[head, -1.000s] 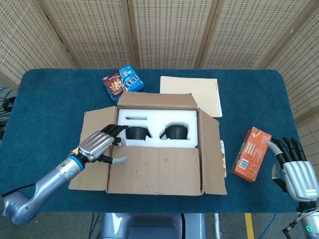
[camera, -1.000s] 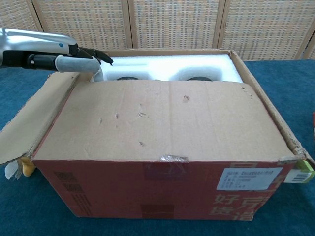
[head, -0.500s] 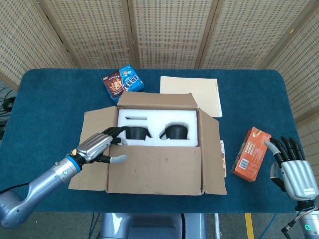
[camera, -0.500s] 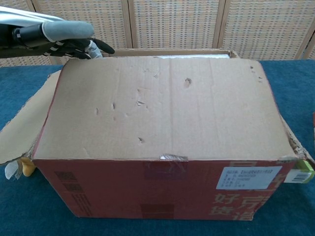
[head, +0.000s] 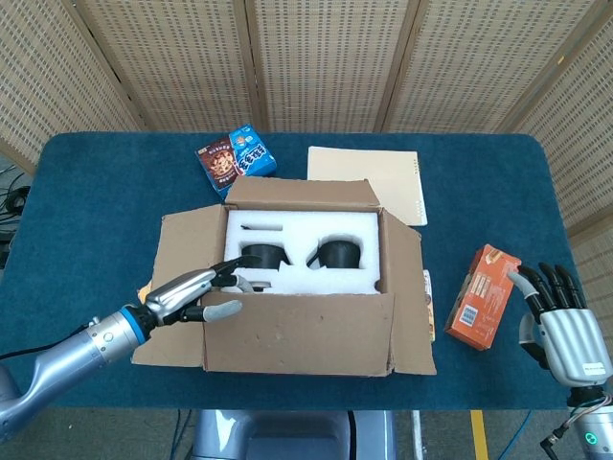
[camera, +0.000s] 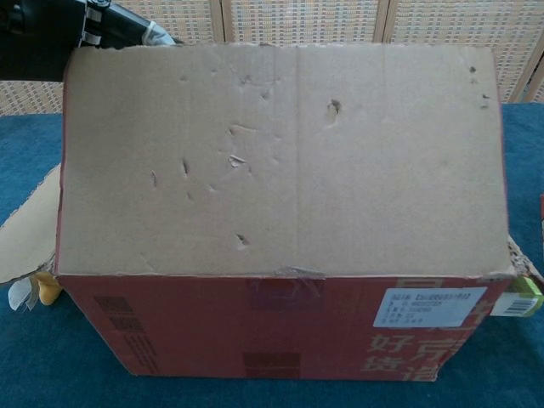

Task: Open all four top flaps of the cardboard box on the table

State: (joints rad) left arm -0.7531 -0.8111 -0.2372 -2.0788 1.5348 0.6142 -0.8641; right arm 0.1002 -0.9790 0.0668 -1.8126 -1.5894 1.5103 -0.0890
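Head view: cardboard box (head: pixel 306 287) at centre of blue table (head: pixel 86 192), front flap (head: pixel 297 331) raised w/ left hand (head: pixel 192 295) at its left edge, thumb in front, fingers behind. Right hand (head: pixel 565 326) lower right, fingers spread, holding nothing, beside orange carton (head: pixel 482 297).

Chest view: front flap (camera: pixel 280 157) near upright, fills frame; left hand (camera: pixel 119 25) upper left, grip can't tell.

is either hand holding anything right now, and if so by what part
The left hand grips the near flap of the cardboard box at its left free-edge corner, thumb outside. The right hand holds nothing, beside the orange carton.
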